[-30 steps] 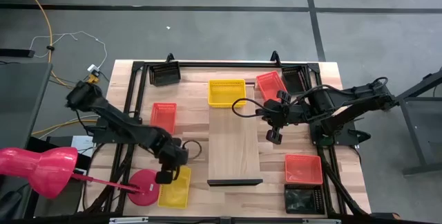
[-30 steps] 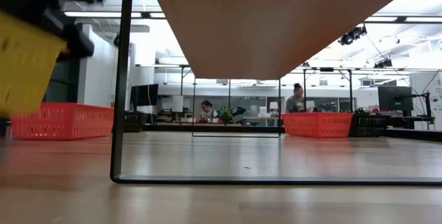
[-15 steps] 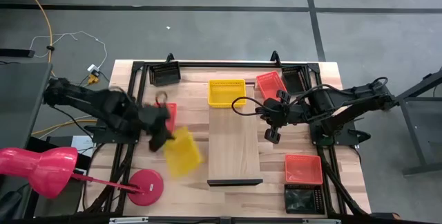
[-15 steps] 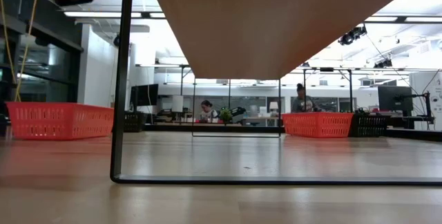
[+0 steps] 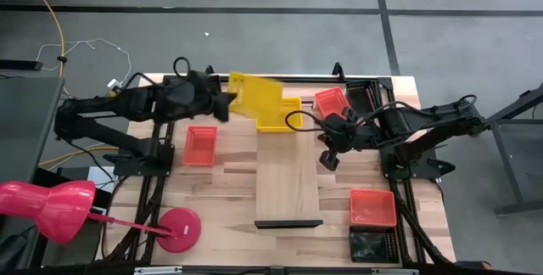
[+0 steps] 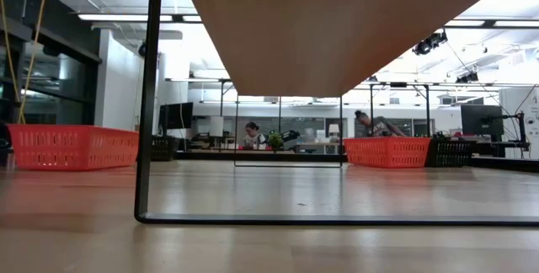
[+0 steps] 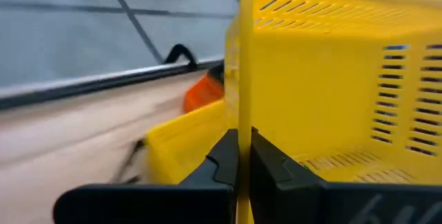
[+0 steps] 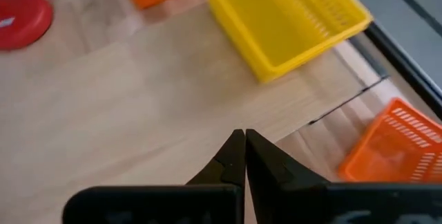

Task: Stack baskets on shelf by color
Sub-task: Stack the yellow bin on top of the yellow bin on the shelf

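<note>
Counting two yellow baskets: the left gripper [image 7: 243,156] pinches the rim of one yellow basket [image 5: 254,95], the other yellow basket [image 8: 286,20] sits at the shelf's [image 5: 287,173] far end. Three red baskets [image 5: 201,145] and three black baskets [image 5: 372,244] show from above; the low view catches two red. Right gripper [image 8: 244,156] fingers pressed together, empty.

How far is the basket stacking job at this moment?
Done: one yellow basket sits on the shelf. In hand: the left gripper carries a second yellow basket above it. Left: red baskets and black baskets remain on the table. The right gripper waits shut.
</note>
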{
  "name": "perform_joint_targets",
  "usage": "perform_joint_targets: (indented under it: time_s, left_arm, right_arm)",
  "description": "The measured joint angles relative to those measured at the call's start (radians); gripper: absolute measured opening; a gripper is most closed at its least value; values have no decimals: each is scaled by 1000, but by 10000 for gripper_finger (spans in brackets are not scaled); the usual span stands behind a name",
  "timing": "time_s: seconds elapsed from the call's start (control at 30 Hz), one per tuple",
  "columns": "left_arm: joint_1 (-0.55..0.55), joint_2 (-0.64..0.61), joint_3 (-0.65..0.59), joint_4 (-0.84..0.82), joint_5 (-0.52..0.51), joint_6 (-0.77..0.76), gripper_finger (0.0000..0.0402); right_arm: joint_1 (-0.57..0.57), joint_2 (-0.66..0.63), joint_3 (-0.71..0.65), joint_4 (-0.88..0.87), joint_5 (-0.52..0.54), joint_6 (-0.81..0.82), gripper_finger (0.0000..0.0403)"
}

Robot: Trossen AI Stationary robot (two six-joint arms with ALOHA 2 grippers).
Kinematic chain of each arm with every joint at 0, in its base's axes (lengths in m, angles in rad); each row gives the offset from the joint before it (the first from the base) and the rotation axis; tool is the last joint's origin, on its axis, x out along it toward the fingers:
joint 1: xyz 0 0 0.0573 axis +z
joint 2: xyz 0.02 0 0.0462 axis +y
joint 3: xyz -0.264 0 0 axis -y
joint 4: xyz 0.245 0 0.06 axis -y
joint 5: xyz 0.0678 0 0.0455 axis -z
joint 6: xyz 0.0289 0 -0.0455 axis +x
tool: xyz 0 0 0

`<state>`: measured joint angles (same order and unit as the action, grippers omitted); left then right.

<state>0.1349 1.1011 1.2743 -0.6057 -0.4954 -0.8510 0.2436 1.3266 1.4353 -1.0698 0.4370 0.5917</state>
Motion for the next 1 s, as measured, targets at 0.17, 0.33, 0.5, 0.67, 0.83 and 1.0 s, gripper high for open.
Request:
perform_joint_targets:
  time_s: [0.17, 0.33, 0.5, 0.67, 0.83, 1.0]
  left_arm:
    - [8, 105, 0, 98, -12, -149, 0]
    - [8, 208, 0, 95, -7, -285, 0]
    - [5, 259, -1, 84, -1, -290, 0]
    - [11, 292, -1, 67, 22, -288, 0]
    - [11, 322, -1, 38, 31, -301, 0]
    - [22, 329, -1, 19, -1, -308, 0]
  right_arm:
    - [0, 0, 0, -3, 56, 65, 0]
    - [0, 0, 0, -7, 58, 67, 0]
    - [4, 0, 0, -37, 56, 67, 0]
    - [6, 0, 0, -56, 57, 65, 0]
    - [6, 0, 0, -73, 63, 64, 0]
    - [6, -1, 0, -79, 68, 63, 0]
